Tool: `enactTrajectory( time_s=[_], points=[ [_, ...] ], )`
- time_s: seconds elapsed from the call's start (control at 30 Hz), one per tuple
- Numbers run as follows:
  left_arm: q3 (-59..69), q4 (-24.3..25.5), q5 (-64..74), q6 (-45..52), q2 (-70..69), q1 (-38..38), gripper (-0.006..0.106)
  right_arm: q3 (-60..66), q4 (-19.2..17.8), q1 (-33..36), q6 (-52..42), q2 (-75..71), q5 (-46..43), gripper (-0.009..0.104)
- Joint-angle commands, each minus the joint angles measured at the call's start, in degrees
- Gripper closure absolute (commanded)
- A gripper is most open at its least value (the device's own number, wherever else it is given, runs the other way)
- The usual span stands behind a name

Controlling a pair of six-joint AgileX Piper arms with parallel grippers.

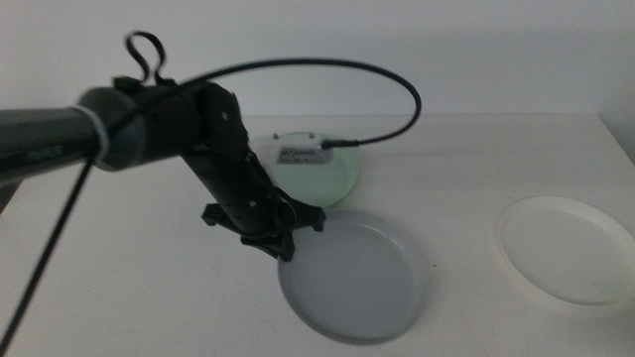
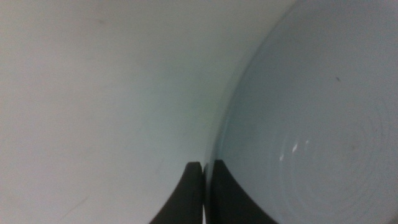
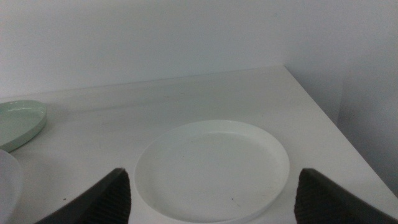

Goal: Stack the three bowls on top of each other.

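Note:
The grey bowl (image 1: 357, 280) lies at the front middle of the table. My left gripper (image 1: 282, 244) comes in from the left and is shut on its far-left rim; in the left wrist view the two jaws pinch the rim of the grey bowl (image 2: 311, 124). The mint green bowl (image 1: 332, 177) sits just behind, partly hidden by the arm. The white bowl (image 1: 568, 248) lies alone at the right. My right gripper (image 3: 214, 202) is open and empty, short of the near side of the white bowl (image 3: 211, 165); it is out of the middle view.
A black cable (image 1: 397, 84) loops from the left arm over the mint green bowl. The table's right edge (image 1: 620, 139) is close to the white bowl. The right wrist view shows the mint green bowl (image 3: 18, 121) across the table.

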Motion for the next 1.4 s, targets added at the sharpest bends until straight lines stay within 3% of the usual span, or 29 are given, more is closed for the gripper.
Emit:
enactTrajectory(
  time_s=[0.0,0.23,0.37,0.47,0.6,0.7,0.73,1.07,1.13,1.37],
  points=[
    [-1.9,-2.2,-2.8,-0.7,-1.3,-1.0,0.106,-0.5,-0.4,-0.3,-0.3,-1.6,-4.5,-0.001],
    [-1.9,-1.7,-4.5,-0.4,2.0,-1.0,0.105,-0.5,-0.4,-0.3,-0.3,-1.6,-4.5,-0.001],
    [-1.9,-1.2,-5.4,-0.4,2.3,-0.9,0.094,-0.5,-0.4,-0.3,-0.3,-1.6,-4.5,-0.001],
    [-1.9,-0.8,-5.2,0.0,2.3,-0.9,0.076,-0.5,-0.4,-0.3,-0.3,-1.6,-4.5,-0.001],
    [-1.9,-0.2,-3.6,1.1,1.8,-0.9,0.04,-0.5,-0.4,-0.3,-0.3,-1.6,-4.5,-0.001],
    [-3.1,3.1,-2.0,-0.5,-0.4,-0.9,0.013,-0.5,-0.4,-0.3,-0.3,-1.6,-4.5,-0.001],
    [-3.9,4.7,-1.1,-1.6,-1.5,-0.9,0.01,-0.5,-0.4,-0.3,-0.3,-1.6,-4.5,-0.001],
    [-19.6,26.9,6.7,-16.1,-7.6,-0.5,0.01,-0.5,-0.4,-0.3,-0.3,-1.6,-4.5,-0.001],
    [-22.6,27.7,7.6,-17.1,-6.9,1.0,0.01,-0.5,-0.4,-0.3,-0.3,-1.6,-4.5,-0.001],
    [-31.7,21.5,7.6,-12.6,-1.5,7.7,0.01,-0.5,-0.4,-0.3,-0.3,-1.6,-4.4,-0.001]
  ],
)
